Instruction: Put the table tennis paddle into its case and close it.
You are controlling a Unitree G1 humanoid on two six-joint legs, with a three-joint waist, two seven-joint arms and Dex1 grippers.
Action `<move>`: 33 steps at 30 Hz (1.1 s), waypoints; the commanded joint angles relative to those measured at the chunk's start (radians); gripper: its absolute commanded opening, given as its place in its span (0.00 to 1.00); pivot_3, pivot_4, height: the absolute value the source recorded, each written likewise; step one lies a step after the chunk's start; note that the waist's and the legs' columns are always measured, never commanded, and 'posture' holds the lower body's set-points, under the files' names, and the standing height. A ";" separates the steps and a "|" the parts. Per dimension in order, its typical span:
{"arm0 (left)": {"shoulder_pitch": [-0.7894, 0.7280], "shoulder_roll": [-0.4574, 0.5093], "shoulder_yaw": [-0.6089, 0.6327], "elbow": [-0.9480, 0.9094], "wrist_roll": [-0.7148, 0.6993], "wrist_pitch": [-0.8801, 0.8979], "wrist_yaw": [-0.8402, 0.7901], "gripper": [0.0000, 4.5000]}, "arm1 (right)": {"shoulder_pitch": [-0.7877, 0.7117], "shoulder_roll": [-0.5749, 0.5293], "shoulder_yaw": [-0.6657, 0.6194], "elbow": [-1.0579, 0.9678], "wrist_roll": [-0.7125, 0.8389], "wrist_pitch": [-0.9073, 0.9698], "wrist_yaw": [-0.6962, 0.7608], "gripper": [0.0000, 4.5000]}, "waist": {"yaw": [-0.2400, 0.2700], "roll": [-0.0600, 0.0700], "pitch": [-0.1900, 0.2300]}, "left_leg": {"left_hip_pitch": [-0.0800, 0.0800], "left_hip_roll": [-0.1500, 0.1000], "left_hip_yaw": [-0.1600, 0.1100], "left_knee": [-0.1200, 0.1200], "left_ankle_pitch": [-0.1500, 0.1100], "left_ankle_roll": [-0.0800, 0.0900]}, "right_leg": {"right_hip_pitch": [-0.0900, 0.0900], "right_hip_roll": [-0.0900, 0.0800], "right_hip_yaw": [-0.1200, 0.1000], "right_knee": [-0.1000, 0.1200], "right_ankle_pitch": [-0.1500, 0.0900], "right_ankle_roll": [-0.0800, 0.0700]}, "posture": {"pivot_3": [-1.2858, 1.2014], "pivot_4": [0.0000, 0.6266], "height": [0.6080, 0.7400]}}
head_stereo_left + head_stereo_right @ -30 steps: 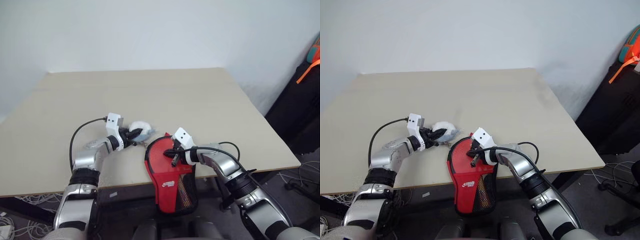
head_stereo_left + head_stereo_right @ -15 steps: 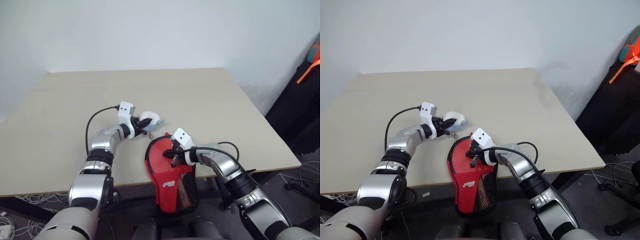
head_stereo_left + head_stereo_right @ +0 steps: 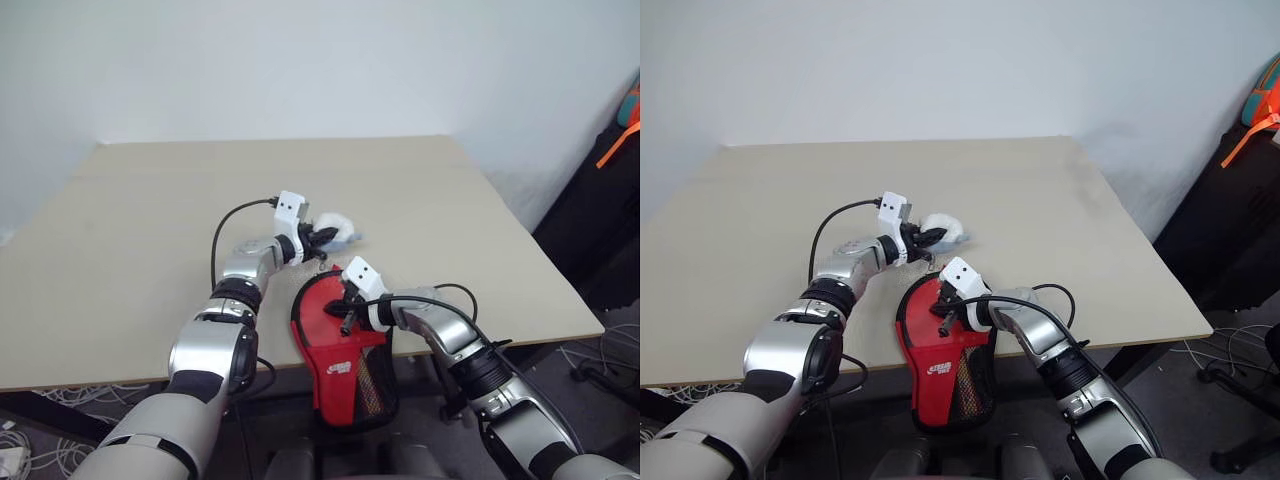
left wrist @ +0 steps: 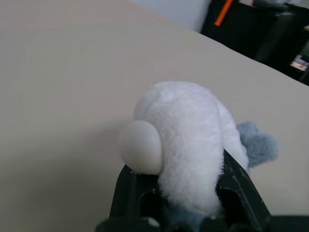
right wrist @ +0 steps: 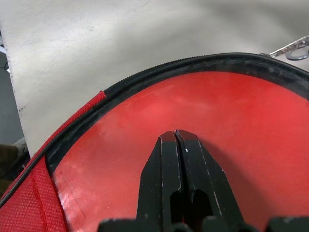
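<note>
The red case [image 3: 345, 345] lies at the table's front edge, its round end on the table and its logo and black mesh pocket hanging over the edge. My right gripper [image 3: 344, 320] is shut, its tips [image 5: 175, 135] resting on a smooth red face inside the black zip trim [image 5: 159, 72]. I cannot tell whether that face is the paddle or the case. My left gripper [image 3: 320, 238] hovers just beyond the case's round end, shut on a white fluffy plush charm [image 4: 188, 140] with a bluish tuft. A small metal ring chain [image 5: 292, 50] lies by the trim.
The beige table [image 3: 400, 180] stretches bare behind and to both sides. Dark bags with an orange strap [image 3: 618, 140] stand off the table's right side. Cables lie on the floor at the lower left [image 3: 20, 450].
My left gripper has carried the plush charm to the right and a little farther up the table, from left of the case to just beyond its round end. The right gripper has stayed put.
</note>
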 commanded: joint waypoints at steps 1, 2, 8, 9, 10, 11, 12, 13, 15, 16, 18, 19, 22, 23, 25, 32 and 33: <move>-0.006 0.013 -0.052 -0.078 0.033 0.001 -0.124 0.14 | 0.012 -0.011 0.014 -0.011 -0.011 0.016 0.003 0.00 | 0.000 0.000 0.000 | 0.000 0.000 0.000 0.000 0.000 0.000 | 0.000 0.000 0.000 0.000 0.000 0.000 | 0.52 0.00 0.99; 0.014 0.022 -0.068 -0.096 0.039 0.008 -0.164 0.14 | 0.012 -0.012 0.014 -0.012 -0.011 0.016 0.005 0.00 | 0.000 0.000 0.000 | 0.000 0.000 0.000 0.000 0.000 0.000 | 0.000 0.000 0.000 0.000 0.000 0.000 | 0.52 0.00 0.99; 0.116 0.073 -0.123 -0.233 0.039 0.073 -0.330 0.14 | 0.009 -0.018 0.014 -0.010 -0.012 0.015 0.010 0.00 | -0.001 0.000 0.000 | 0.000 0.000 0.000 -0.001 0.000 0.000 | -0.001 0.000 0.000 0.001 0.000 0.000 | 0.52 0.00 0.99; 0.131 0.081 -0.130 -0.253 0.040 0.081 -0.343 0.14 | 0.009 -0.021 0.014 -0.010 -0.012 0.015 0.011 0.00 | -0.001 0.000 0.000 | 0.000 0.000 0.000 0.000 0.000 0.000 | -0.001 0.000 0.000 0.001 0.000 0.000 | 0.52 0.00 0.99; 0.143 0.088 -0.135 -0.267 0.043 0.086 -0.350 0.14 | 0.008 -0.023 0.014 -0.010 -0.012 0.015 0.013 0.00 | -0.001 0.000 0.000 | 0.000 0.000 0.000 0.000 0.000 0.000 | 0.000 0.000 0.000 0.001 0.000 0.000 | 0.52 0.00 0.99; 0.153 0.094 -0.139 -0.280 0.043 0.091 -0.357 0.14 | 0.008 -0.026 0.013 -0.013 -0.011 0.016 0.015 0.00 | -0.001 0.000 0.000 | 0.000 0.000 0.000 0.000 0.000 0.000 | 0.000 0.000 0.000 0.001 0.000 0.000 | 0.52 0.00 0.99; 0.162 0.099 -0.143 -0.293 0.042 0.098 -0.363 0.14 | 0.008 -0.030 0.012 -0.015 -0.010 0.017 0.018 0.00 | 0.000 0.000 0.000 | 0.000 0.000 0.000 0.001 0.000 0.000 | 0.000 0.000 0.000 0.001 0.000 0.000 | 0.52 0.00 0.99; 0.169 0.102 -0.145 -0.305 0.040 0.104 -0.367 0.14 | 0.008 -0.033 0.012 -0.019 -0.010 0.019 0.019 0.00 | 0.000 0.000 0.000 | 0.000 0.000 0.000 0.001 0.000 0.000 | 0.000 0.000 0.000 0.001 0.000 0.000 | 0.52 0.00 0.99; 0.183 0.105 -0.150 -0.329 0.032 0.122 -0.380 0.14 | 0.009 -0.048 0.013 -0.035 -0.012 0.023 0.026 0.00 | 0.000 0.000 0.000 | 0.000 0.000 -0.001 0.001 0.000 0.000 | 0.000 0.000 0.000 0.001 0.000 0.000 | 0.52 0.00 0.99; 0.190 0.105 -0.152 -0.341 0.030 0.128 -0.385 0.14 | 0.009 -0.059 0.015 -0.047 -0.014 0.025 0.031 0.00 | 0.000 0.000 0.000 | 0.000 0.000 -0.001 0.001 0.000 0.000 | 0.000 0.000 0.000 0.001 0.000 0.000 | 0.52 0.00 0.99; 0.203 0.104 -0.155 -0.365 0.024 0.144 -0.395 0.14 | 0.014 -0.083 0.015 -0.090 -0.007 0.043 0.044 0.00 | 0.001 0.000 0.000 | 0.000 0.000 -0.001 0.001 0.000 0.000 | 0.000 0.000 0.000 0.001 0.000 0.000 | 0.52 0.00 0.99; 0.207 0.104 -0.156 -0.373 0.023 0.150 -0.398 0.14 | 0.015 -0.095 0.015 -0.109 -0.004 0.052 0.049 0.00 | 0.001 0.000 0.000 | 0.000 0.000 -0.001 0.001 0.000 0.000 | 0.000 0.000 0.000 0.001 0.000 0.000 | 0.52 0.00 0.99; 0.219 0.101 -0.159 -0.390 0.022 0.161 -0.404 0.14 | 0.027 -0.143 0.015 -0.190 0.008 0.082 0.073 0.00 | 0.001 0.000 0.000 | 0.000 0.000 -0.001 0.001 0.000 0.000 | 0.000 0.000 0.000 0.001 0.000 0.000 | 0.52 0.00 0.99; 0.221 0.100 -0.159 -0.394 0.022 0.164 -0.405 0.14 | 0.033 -0.161 0.013 -0.221 0.013 0.093 0.082 0.00 | 0.001 0.000 0.000 | 0.000 0.000 -0.001 0.001 0.000 0.000 | 0.000 0.000 0.000 0.001 0.000 0.000 | 0.52 0.00 0.99; 0.224 0.098 -0.158 -0.398 0.021 0.167 -0.402 0.21 | 0.042 -0.199 -0.001 -0.285 0.032 0.124 0.099 0.00 | 0.002 0.000 0.000 | -0.001 0.000 -0.001 0.002 0.000 0.000 | 0.000 0.000 0.000 0.001 0.000 0.000 | 0.52 0.00 0.99; 0.228 0.083 -0.147 -0.401 0.012 0.185 -0.380 0.74 | 0.045 -0.328 -0.085 -0.438 0.095 0.199 0.129 0.00 | 0.003 0.000 0.000 | -0.001 0.000 -0.001 0.003 0.000 0.000 | 0.000 0.000 0.000 0.000 0.000 0.000 | 0.52 0.00 0.99; 0.230 0.083 -0.146 -0.405 0.012 0.184 -0.380 0.83 | 0.044 -0.342 -0.098 -0.451 0.105 0.209 0.133 0.00 | 0.003 0.000 0.000 | -0.001 0.000 -0.001 0.003 0.000 0.000 | 0.000 0.000 0.000 0.000 0.000 0.000 | 0.52 0.00 0.99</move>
